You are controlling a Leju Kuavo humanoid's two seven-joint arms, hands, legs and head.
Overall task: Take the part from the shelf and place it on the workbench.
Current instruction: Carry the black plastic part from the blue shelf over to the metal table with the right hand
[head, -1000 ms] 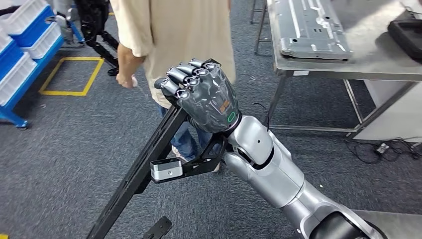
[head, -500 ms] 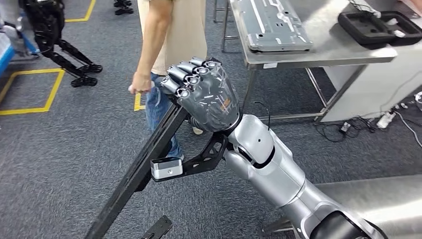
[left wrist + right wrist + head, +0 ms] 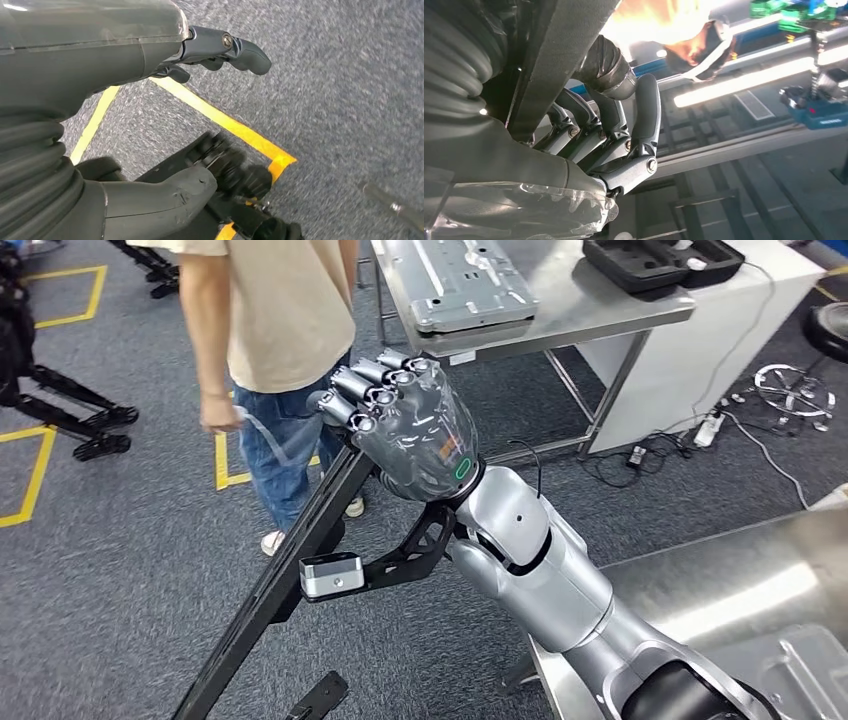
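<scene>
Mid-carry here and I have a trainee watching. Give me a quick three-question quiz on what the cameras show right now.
1. True or false: the right hand grips the long black part.
2. Which lies on the far workbench beside the grey metal panel? A) a black tray B) a blue bin C) a red toolbox
3. Fill in: the left hand hangs over grey carpet crossed by ____ tape.

Key: 1 true; 2 A, the black tray; 3 yellow, see the yellow tape.

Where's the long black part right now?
Head view, centre-left: the long black bar-shaped part is gripped in the right hand, slanting down toward the carpet, beside the person.
</scene>
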